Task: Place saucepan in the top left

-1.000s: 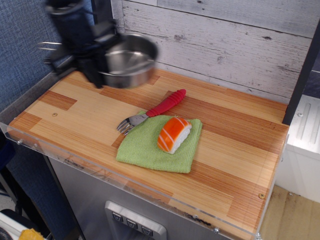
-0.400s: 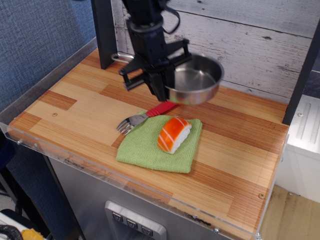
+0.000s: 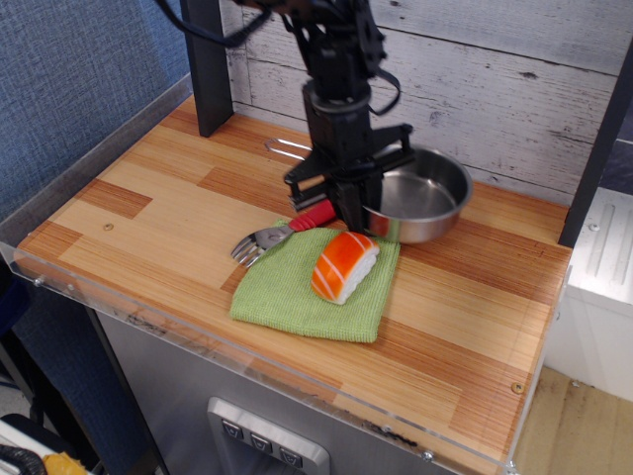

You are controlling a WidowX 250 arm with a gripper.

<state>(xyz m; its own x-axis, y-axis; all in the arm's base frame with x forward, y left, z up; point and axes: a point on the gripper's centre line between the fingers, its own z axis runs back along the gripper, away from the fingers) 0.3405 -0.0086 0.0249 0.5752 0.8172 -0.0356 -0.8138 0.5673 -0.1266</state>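
Nearest lies the green cloth [image 3: 297, 292] with a toy salmon sushi [image 3: 344, 265] on it, and the red-handled fork [image 3: 293, 229] at its far edge. Behind them the gripper [image 3: 348, 203] is clamped on the saucepan [image 3: 423, 201], near the back wall, right of centre, open side up. Its wire handle [image 3: 289, 147] points left, so the long axis runs left-right. The top left corner is unoccupied; placing remains to do.
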